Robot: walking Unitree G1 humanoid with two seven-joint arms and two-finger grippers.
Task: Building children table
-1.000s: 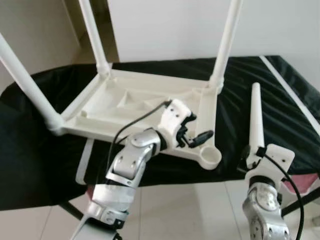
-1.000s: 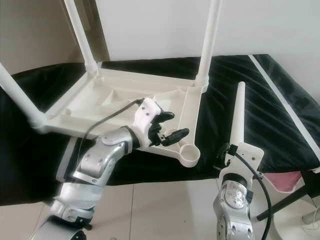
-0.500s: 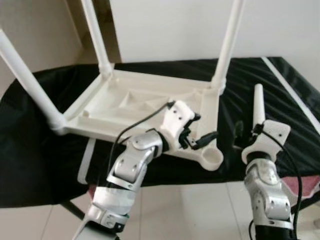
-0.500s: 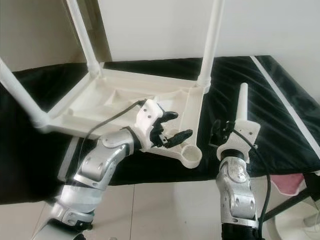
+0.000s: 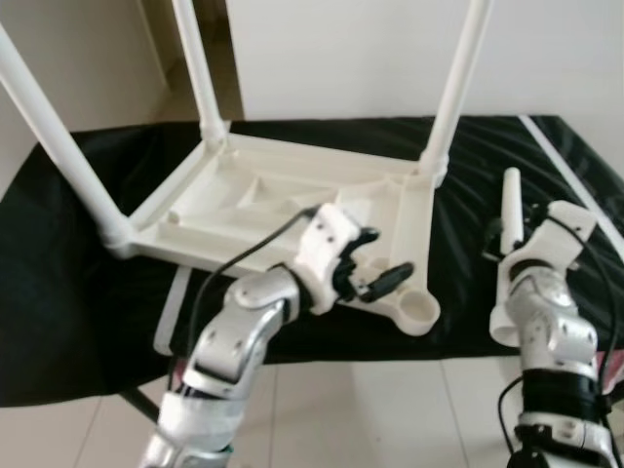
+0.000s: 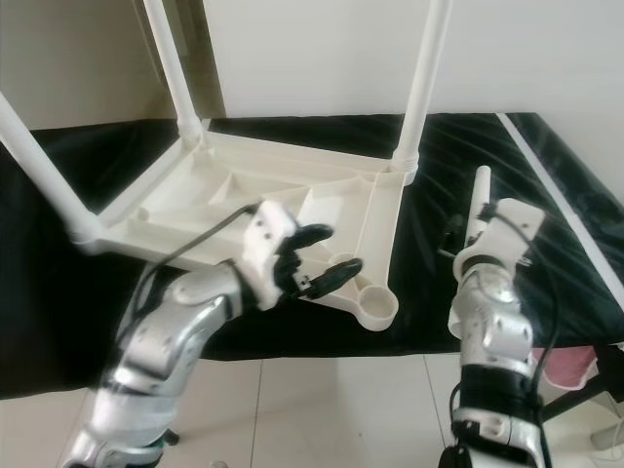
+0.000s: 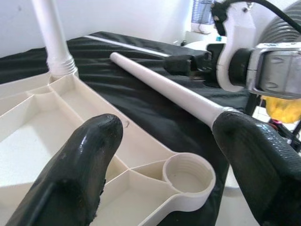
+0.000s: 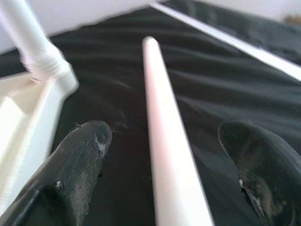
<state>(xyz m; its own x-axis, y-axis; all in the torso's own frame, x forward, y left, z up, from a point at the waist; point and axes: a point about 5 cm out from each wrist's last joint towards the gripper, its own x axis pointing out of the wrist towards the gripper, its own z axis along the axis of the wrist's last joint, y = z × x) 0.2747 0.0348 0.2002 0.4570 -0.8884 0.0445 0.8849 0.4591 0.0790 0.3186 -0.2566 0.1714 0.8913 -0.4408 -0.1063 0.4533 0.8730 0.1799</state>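
Lying: loose leg (image 5: 509, 207) on black cloth (image 5: 88, 322), beside upside-down table top (image 5: 263, 200).
Feel: light, hard, smooth plastic; may roll.
Hold: near its thick end.
Right gripper (image 8: 162, 155): wide open around leg, not squeezing.
Left gripper (image 7: 169, 155): open above empty socket (image 7: 188, 175).

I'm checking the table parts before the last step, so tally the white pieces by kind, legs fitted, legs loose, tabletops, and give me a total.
Fitted legs: 3
Loose leg, between the fingers of the right gripper: 1
Upside-down tabletop, one empty socket near the left gripper: 1
Total: 5
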